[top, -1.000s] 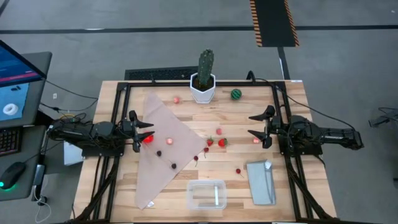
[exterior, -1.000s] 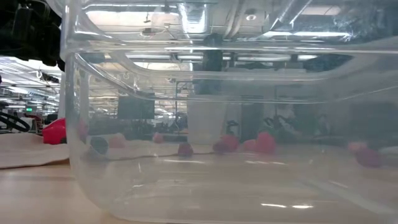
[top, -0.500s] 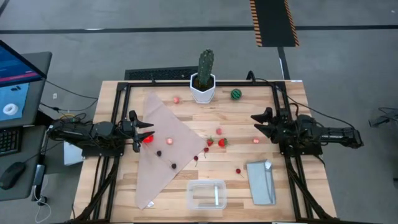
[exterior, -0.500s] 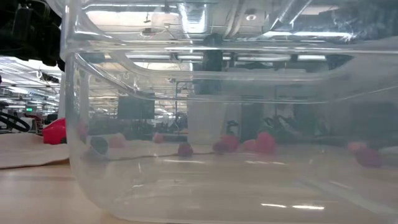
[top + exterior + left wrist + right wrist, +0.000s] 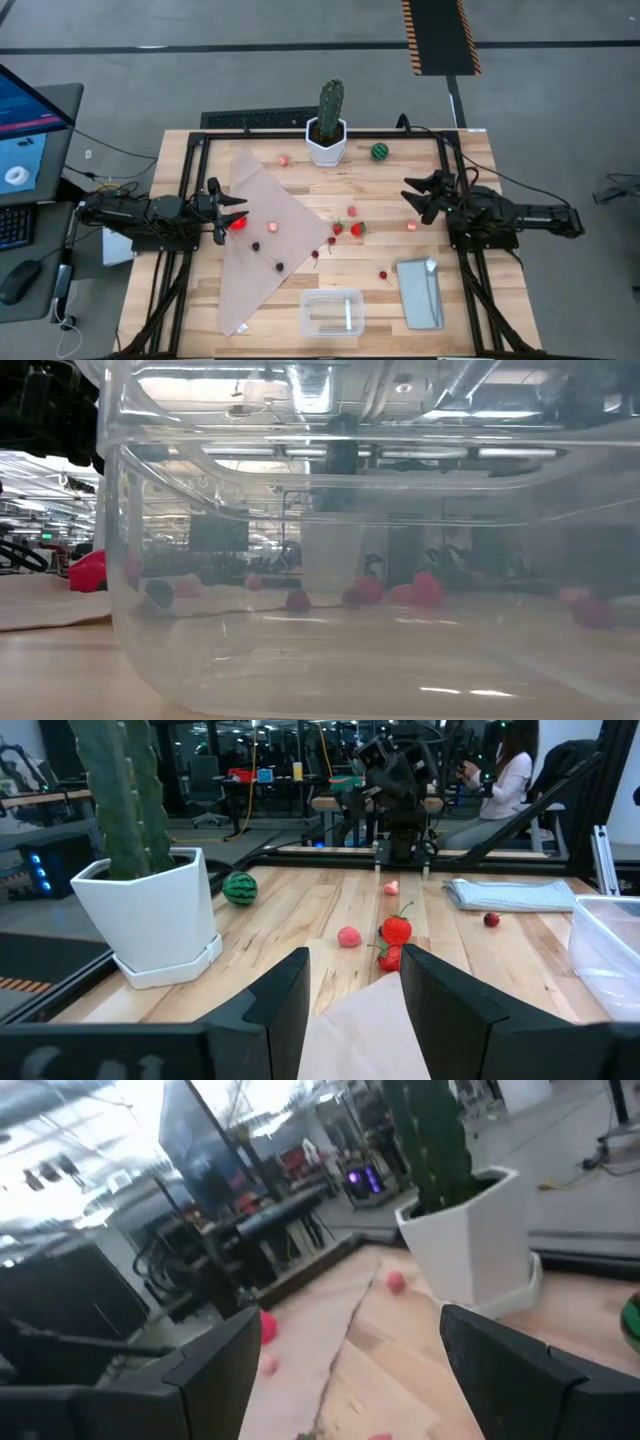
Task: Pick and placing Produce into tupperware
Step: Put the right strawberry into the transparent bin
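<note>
So here's the layout from above: the wooden surface [image 5: 360, 270] has the clear tupperware [image 5: 332, 312] sitting near its front edge, roughly in the middle, and I can't make out any produce inside it. The low camera is basically pressed up against the tub's wall [image 5: 330, 560], so you look straight through the plastic at the little fruits scattered behind it.

The left gripper [image 5: 233, 213] is over the left side of the surface, above the beige cloth [image 5: 270, 235], and its jaws are part open and empty above a red strawberry [image 5: 238, 224]. In the low view that same red piece [image 5: 88, 571] shows off to the far left.

The right gripper [image 5: 415, 197] is over the right side with its jaws spread wide and nothing between them. A pink bit [image 5: 411, 226] lies on the wood just beside it, not touched.

The rest of the produce is loose all over:
- two strawberries [image 5: 347, 229] close together near the middle, with a pink bit [image 5: 352, 211] just behind them
- dark cherries [image 5: 279, 266] on the cloth, plus another pink piece [image 5: 272, 227] there
- a cherry [image 5: 383, 275] on bare wood between the tub and the towel
- the small green striped ball [image 5: 380, 152] at the back, near the cactus [image 5: 329, 122] in its white pot
- one pink bit [image 5: 284, 160] left of the pot

The grey-blue towel [image 5: 418, 292] lies folded to the right of the tub, apart from it. The left wrist view looks across the surface at the pot, the green ball [image 5: 239, 887] and the two strawberries [image 5: 396, 931].
</note>
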